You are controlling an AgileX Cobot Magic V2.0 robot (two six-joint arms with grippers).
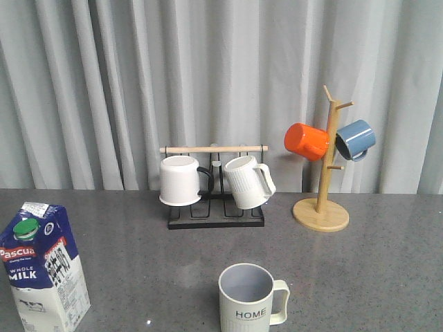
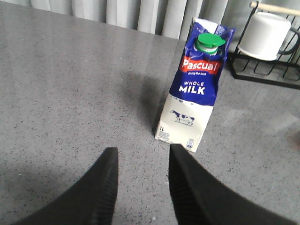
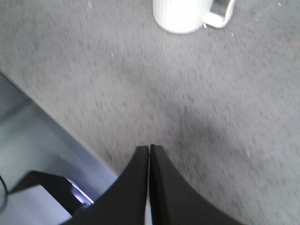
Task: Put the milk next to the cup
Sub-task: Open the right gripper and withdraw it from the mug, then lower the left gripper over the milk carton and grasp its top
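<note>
The milk (image 1: 43, 268), a blue and white carton with a green cap, stands upright at the table's front left. It also shows in the left wrist view (image 2: 193, 89). The HOME cup (image 1: 249, 299) stands at the front centre, handle to the right; its lower body shows in the right wrist view (image 3: 180, 15). My left gripper (image 2: 141, 152) is open and empty, well above the table and still back from the carton. My right gripper (image 3: 149, 148) is shut and empty above the table near its edge, apart from the cup. Neither gripper shows in the front view.
A black wire rack (image 1: 216, 214) at the back centre holds a plain white mug (image 1: 180, 180) and a ribbed white mug (image 1: 247, 181). A wooden mug tree (image 1: 322, 200) at the back right carries an orange mug (image 1: 306, 141) and a blue mug (image 1: 356, 139). The table edge (image 3: 61, 136) lies beside my right gripper.
</note>
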